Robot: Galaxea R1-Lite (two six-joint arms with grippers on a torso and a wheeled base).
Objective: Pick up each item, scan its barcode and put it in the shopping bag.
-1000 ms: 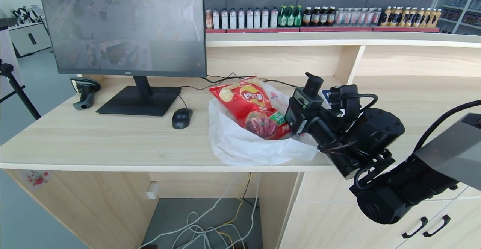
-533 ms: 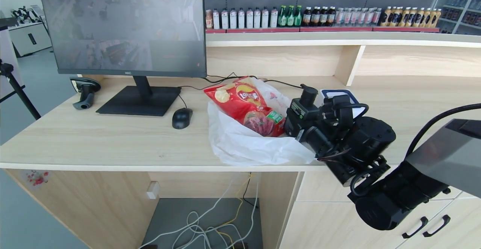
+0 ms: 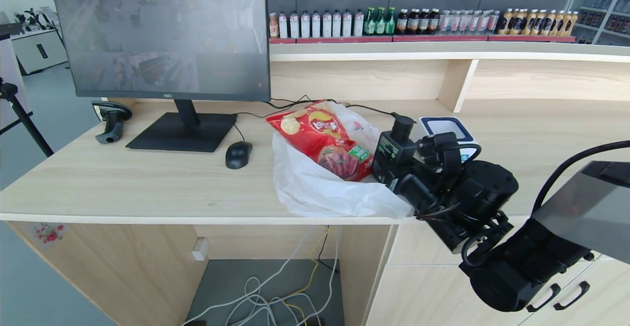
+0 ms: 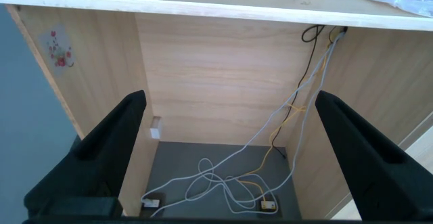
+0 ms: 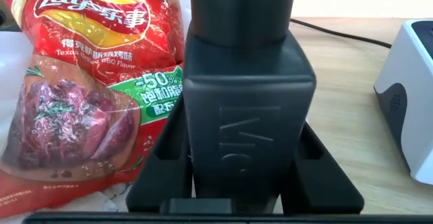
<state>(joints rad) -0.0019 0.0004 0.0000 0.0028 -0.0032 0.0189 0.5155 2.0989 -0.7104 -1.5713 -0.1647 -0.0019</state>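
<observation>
Your right gripper [image 5: 240, 163] is pinched on a dark capped bottle [image 3: 393, 144], fingers pressed on its two sides. The bottle is upright over the right-hand edge of the white shopping bag [image 3: 315, 193], just beside the red chips bag [image 3: 327, 139] that already lies in it. The left gripper [image 4: 230, 99] is spread wide with nothing between its fingers, low and pointing under the counter [image 3: 147, 183], so don't expect it to catch anything. Main risk is placement. The bag is slack with a collapsed mouth, and its front sits at the counter's front edge. Let go this far to the side and the bottle likely stays upright at the bag's right edge, beside the chips. Let go too far in and it drops onto the chips, which will likely crush. Second risk is the thin film: it lies close to your fingers and could snag and drag the bag and chips along as you pull out. Third is the scan. The white and blue scanner box [image 3: 443, 125] sits just behind the bottle, and the bottle's label faces away from it. I can't tell whether a read happened, so bagging now could skip that step. A cable also runs behind the bag, so keep the wrist off it.
</observation>
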